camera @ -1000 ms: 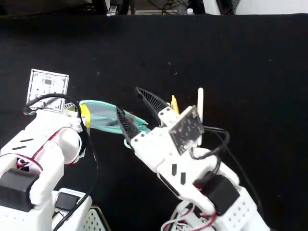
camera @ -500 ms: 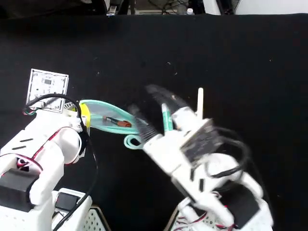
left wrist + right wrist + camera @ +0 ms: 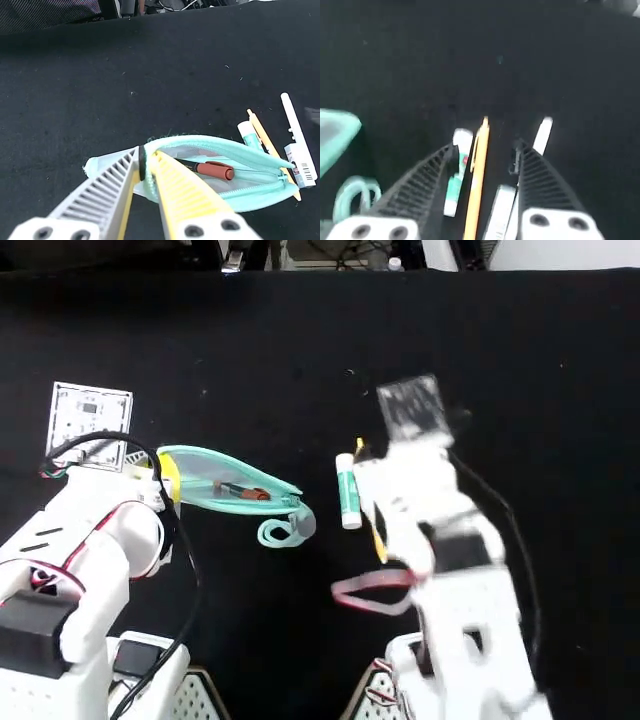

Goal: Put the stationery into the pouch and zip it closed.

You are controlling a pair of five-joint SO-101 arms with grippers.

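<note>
The left gripper (image 3: pixel 142 161) pinches one end of the open teal pouch (image 3: pixel 220 144), which lies on the table (image 3: pixel 75 90) with a brown pen (image 3: pixel 209 170) inside. The right gripper (image 3: pixel 484 150) hangs wide apart and empty above an orange pen (image 3: pixel 476 185), beside a glue stick (image 3: pixel 453 187).

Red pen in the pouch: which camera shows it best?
The left wrist view: the red pen lies large and unblocked inside the open pouch. The high view shows it small. The right wrist view catches a pouch corner.

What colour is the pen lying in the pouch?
The pen has a dark barrel and a reddish-brown cap; clearest in the left wrist view.
</note>
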